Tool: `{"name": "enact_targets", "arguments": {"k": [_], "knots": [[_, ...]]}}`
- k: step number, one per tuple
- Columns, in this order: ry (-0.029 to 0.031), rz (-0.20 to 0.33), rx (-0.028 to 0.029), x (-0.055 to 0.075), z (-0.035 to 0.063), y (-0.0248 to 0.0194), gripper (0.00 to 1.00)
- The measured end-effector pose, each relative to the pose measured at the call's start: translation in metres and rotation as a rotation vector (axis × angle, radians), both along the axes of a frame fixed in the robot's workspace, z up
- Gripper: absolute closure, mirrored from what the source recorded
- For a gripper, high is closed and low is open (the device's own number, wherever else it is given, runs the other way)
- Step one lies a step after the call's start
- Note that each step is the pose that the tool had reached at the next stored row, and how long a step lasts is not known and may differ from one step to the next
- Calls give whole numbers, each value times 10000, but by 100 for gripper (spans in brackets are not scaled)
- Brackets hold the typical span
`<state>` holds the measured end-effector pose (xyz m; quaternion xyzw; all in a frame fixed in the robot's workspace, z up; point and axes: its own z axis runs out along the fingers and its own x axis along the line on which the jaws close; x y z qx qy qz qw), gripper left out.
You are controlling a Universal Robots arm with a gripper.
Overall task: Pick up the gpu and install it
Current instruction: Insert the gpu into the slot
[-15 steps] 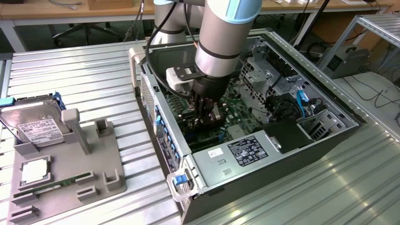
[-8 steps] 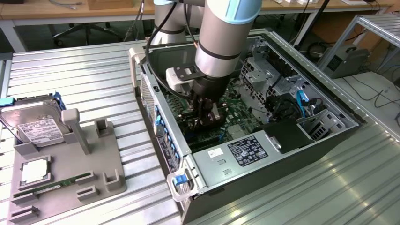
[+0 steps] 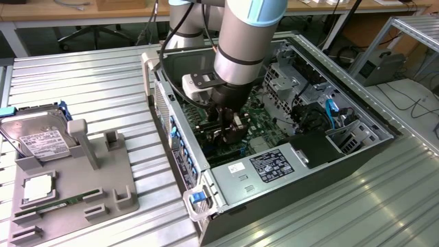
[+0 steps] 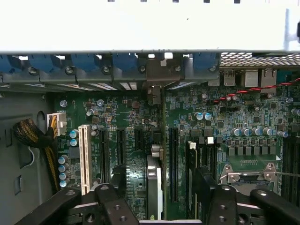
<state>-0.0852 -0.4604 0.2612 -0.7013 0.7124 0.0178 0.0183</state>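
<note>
Standing edge-on in a motherboard (image 4: 225, 117) slot, the gpu (image 4: 153, 187) looks seated, so the gripper (image 4: 157, 206) hangs above, jaws spread wide, gripping nothing.

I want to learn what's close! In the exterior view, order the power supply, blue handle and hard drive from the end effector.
1. Power supply, case corner below the end effector.
2. Blue handle, case's near edge.
3. Hard drive, far at the exterior view's left.

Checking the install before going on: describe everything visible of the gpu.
The gpu stands upright, edge-on, on the green motherboard: a thin dark card with a pale top edge, lined up with a grey bracket at the case's rear wall. The open gripper straddles it, fingers clear on both sides. Full seating cannot be judged.
</note>
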Motion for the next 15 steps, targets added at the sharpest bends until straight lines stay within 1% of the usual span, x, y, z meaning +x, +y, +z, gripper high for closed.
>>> {"name": "enact_targets", "arguments": {"k": [4,5,7,8,11,15], "knots": [[0,1,0,0,30,0,30],[0,0,-1,0,50,0,30],[0,1,1,0,138,1,30],[0,1,-1,0,163,1,30],[0,1,-1,0,219,2,30],[0,1,-2,0,258,3,30]]}}
